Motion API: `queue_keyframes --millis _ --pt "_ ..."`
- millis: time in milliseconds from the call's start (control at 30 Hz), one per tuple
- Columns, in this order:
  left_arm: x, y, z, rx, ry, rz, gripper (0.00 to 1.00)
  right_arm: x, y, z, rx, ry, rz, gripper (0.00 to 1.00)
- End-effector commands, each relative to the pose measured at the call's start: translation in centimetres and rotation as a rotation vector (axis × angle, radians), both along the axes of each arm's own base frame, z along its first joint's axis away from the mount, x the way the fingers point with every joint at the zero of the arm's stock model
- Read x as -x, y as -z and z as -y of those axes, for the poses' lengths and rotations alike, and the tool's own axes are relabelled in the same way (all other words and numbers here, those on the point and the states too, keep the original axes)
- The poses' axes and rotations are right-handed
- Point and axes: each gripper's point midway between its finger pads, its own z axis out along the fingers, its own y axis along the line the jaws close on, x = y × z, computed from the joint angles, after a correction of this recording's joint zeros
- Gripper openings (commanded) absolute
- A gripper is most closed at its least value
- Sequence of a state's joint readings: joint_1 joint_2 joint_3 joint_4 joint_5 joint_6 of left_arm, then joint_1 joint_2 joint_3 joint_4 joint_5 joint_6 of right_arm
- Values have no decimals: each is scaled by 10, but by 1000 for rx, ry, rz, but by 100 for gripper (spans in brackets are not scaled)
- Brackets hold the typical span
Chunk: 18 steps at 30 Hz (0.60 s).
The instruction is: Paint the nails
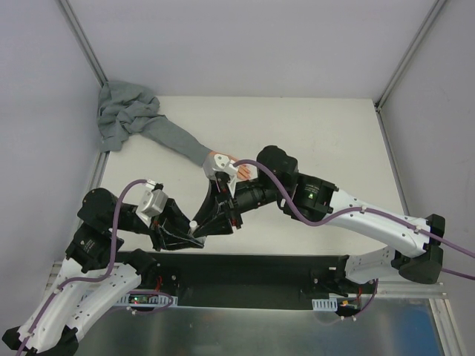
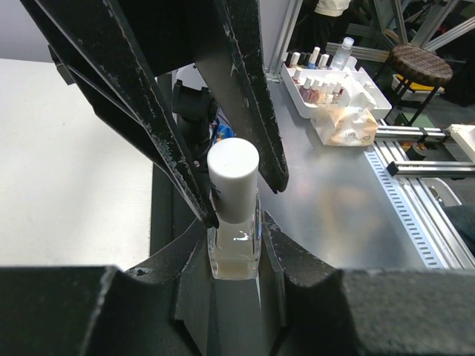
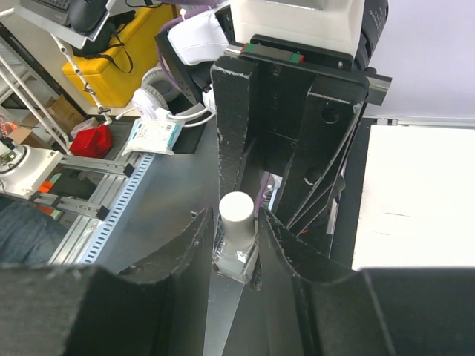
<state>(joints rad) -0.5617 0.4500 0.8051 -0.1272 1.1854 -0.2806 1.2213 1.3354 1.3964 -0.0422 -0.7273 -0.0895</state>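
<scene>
- The left claw (image 2: 236,239) is clamped on the glass body of a small clear bottle (image 2: 234,259) and holds it upright near the front edge of the table (image 1: 312,126)
- The right claw (image 3: 234,219) reaches in from the opposite side, with its two fingers (image 2: 152,119) standing either side of the bottle's white cap (image 2: 232,172)
- One finger touches the cap and the other sits just beside it. I cannot tell whether the cap is actually pinched
- The nails belong to the small peach-pink fake hand (image 1: 239,170), which lies on the table near its middle, partly hidden under the right wrist. The nails themselves are too small to make out
- A grey sleeve (image 1: 167,137) runs from the fake hand to a bunched heap at the far left corner
- The bottle is apart from the fake hand, on the side nearer the arm bases
</scene>
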Motion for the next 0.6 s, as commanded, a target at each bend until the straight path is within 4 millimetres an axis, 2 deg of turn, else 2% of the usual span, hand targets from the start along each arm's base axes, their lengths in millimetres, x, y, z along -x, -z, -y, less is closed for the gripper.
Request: queue_keyframes --millis 0,67,100,300,500,533,567 --pt "2 -17 -1 39 15 65 0 8 -33 5 -107 -51 24 31" --pt "2 -19 -1 41 12 67 0 8 -32 4 -104 -53 22 23" --pt "0 -20 0 43 -1 66 0 8 -30 4 -102 -53 21 14" --pt "-13 -38 0 82 -114 87 0 1 -18 6 -97 1 28 1" --pt "-50 -55 -3 127 -341 141 0 -15 3 14 -80 165 53 1" --pt "-58 -55 -3 127 -377 166 0 -30 6 12 -72 267 54 1" --pt "-68 -55 -4 125 -421 182 0 -34 18 12 -25 314 51 1"
